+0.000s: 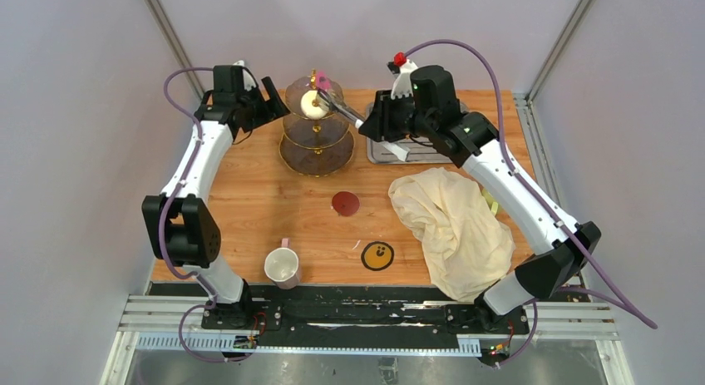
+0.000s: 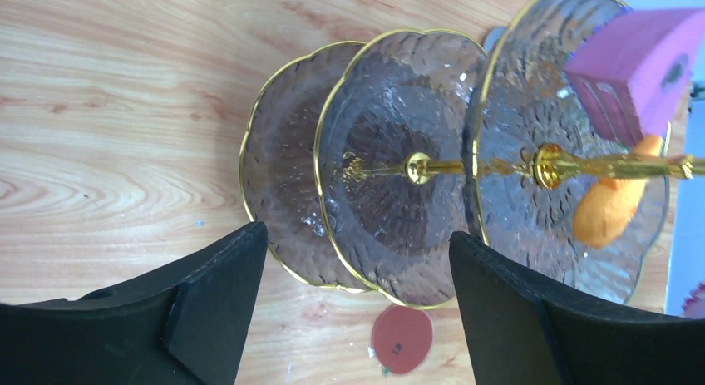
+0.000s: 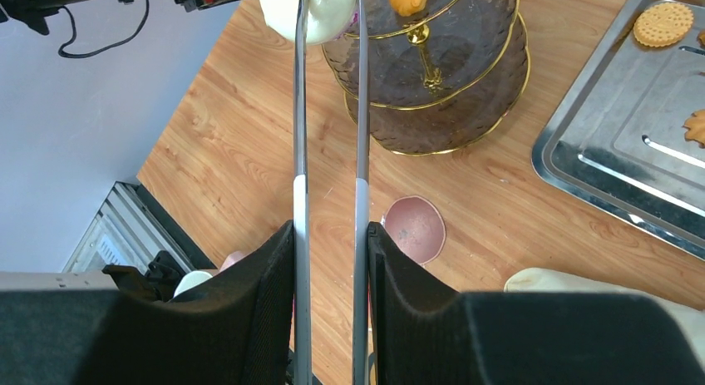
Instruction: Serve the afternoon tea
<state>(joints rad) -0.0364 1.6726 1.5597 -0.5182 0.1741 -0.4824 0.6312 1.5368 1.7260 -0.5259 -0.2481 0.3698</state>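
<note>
Gripping a pair of metal tongs, the right gripper is seen with its jaws drawn in against the two long steel arms, which run forward side by side. At the far tips of the tongs a white donut is pinched. The donut is held at the top tier of the three-tier glass stand, just by its gold rim; whether it rests on the glass or hangs above it cannot be told.

The stand is placed upright at the far middle of the wooden table. On its top tier a pink cake and an orange croissant are found on either side of the gold stem. The two lower tiers are shown bare in the left wrist view.

The left gripper is held beside the stand, its jaws spread wide and nothing caught between them.

A steel tray is set to the right of the stand, with round biscuits lying on it. A cream cloth is heaped on the right part of the table. A pale mug is stood near the front edge, well apart from the stand. A small red disc is laid between the stand and the front edge, and a yellow disc with black marks is laid nearer the front.
</note>
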